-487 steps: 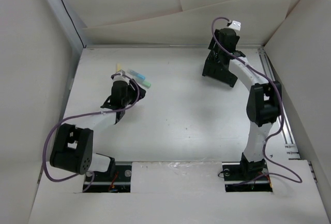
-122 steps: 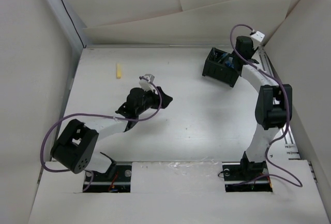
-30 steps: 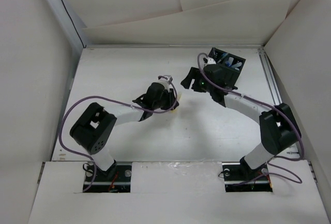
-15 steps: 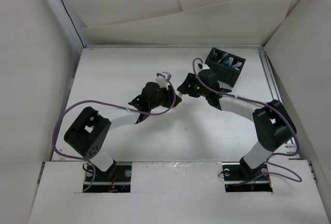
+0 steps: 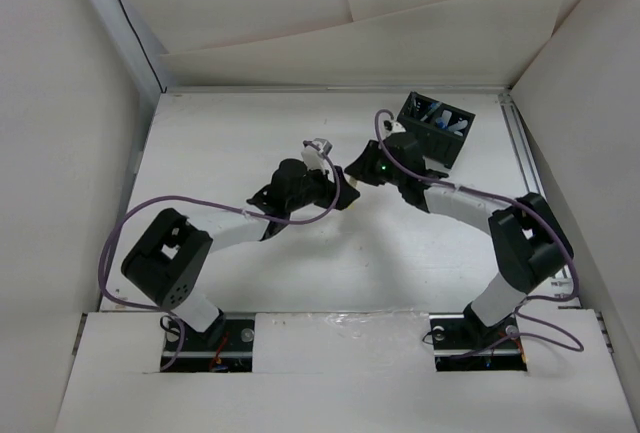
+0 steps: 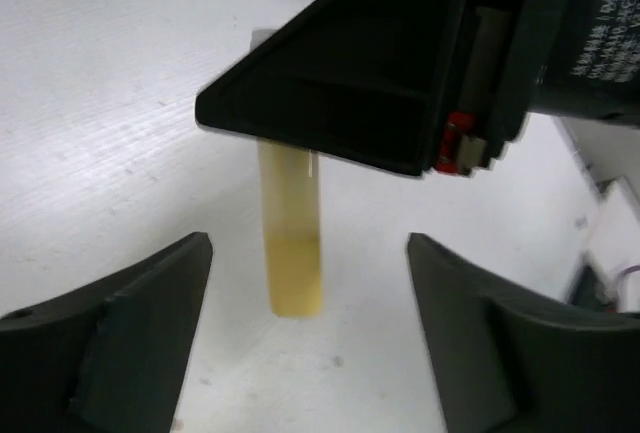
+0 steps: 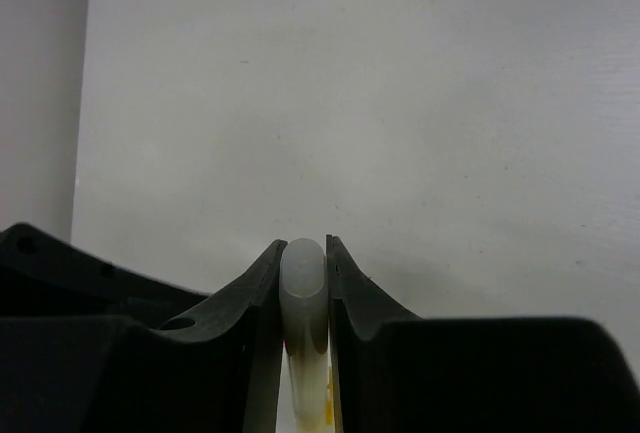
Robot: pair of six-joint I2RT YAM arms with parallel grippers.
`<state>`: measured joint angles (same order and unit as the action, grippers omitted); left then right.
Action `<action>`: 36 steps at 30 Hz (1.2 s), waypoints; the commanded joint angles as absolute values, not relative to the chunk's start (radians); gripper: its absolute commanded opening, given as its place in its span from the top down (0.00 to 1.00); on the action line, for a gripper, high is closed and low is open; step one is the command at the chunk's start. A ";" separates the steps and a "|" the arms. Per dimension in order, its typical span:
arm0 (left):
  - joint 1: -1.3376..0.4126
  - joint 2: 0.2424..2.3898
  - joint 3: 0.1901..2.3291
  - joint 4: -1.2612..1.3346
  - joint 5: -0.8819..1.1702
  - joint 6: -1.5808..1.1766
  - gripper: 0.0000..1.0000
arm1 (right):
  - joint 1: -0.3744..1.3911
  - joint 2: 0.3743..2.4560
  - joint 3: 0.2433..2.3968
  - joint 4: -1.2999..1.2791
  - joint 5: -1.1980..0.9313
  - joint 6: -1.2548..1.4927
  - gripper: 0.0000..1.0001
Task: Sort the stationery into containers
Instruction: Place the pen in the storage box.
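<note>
A yellow highlighter (image 6: 291,233) hangs upright mid-table, its lower end just above the white surface. My right gripper (image 7: 303,246) is shut on the highlighter's (image 7: 303,275) pale upper end. Its black fingers (image 6: 330,103) cover the marker just below its top in the left wrist view. My left gripper (image 6: 308,243) is open, with one finger on each side of the marker and clear of it. From above, the two grippers meet tip to tip, left gripper (image 5: 335,189) against right gripper (image 5: 356,175), with a bit of the yellow highlighter (image 5: 350,194) between them. The black container (image 5: 437,128) stands at the back right.
Several pens stand inside the black container. Its near side is close behind the right arm's wrist (image 5: 395,158). Purple cables loop over both arms. White walls close the table at the back and both sides, and a metal rail (image 5: 530,168) runs along the right edge.
The right gripper came in from the right and shut on the yellow highlighter. The left gripper, shut on it before, has opened and let it go.
</note>
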<state>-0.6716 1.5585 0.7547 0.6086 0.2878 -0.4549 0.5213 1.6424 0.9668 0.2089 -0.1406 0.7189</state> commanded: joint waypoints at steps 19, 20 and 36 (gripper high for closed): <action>-0.669 1.186 0.595 0.710 0.336 -0.499 0.00 | -0.002 1.561 1.321 0.087 0.350 0.482 1.00; -0.669 1.195 0.595 0.730 0.356 -0.512 0.00 | -0.014 1.578 1.340 0.078 0.386 0.471 1.00; -0.669 1.112 0.534 0.762 0.318 -0.523 0.00 | 0.081 1.882 1.534 0.008 0.624 0.341 1.00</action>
<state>-0.6716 1.1591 0.5472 0.7013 0.3370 -0.5175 0.0559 1.8797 1.4738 0.0273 0.5652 0.3687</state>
